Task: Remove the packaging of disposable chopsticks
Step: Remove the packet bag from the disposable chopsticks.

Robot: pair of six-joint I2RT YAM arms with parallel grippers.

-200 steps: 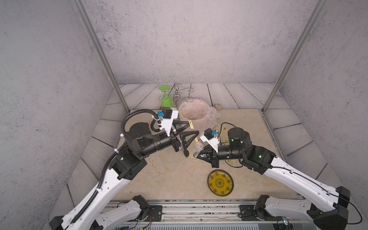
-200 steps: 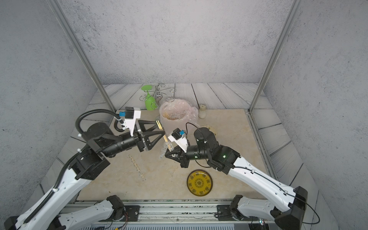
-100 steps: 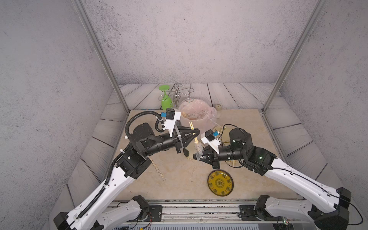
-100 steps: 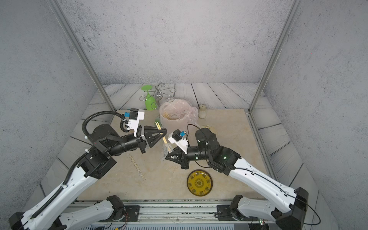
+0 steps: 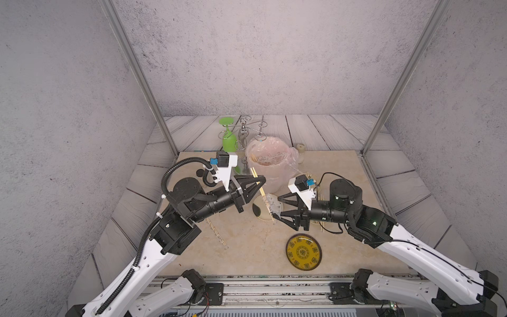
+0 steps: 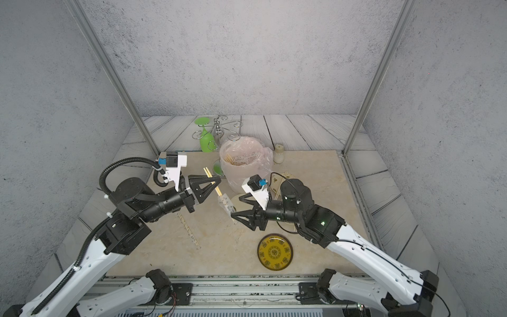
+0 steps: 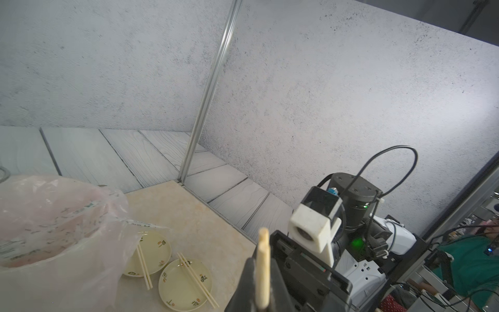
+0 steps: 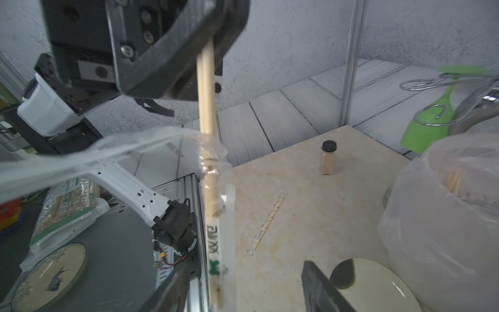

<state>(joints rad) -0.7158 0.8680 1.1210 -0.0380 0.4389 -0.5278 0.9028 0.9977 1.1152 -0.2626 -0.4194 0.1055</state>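
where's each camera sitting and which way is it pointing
Top views: high above the rail, looking down on the table; left arm, right arm show.
Left wrist: on the left arm, looking past the left tool, its only own part, at the right arm.
Right wrist: on the right arm, looking past the open right tool at the left tool.
Shared: all see the chopsticks.
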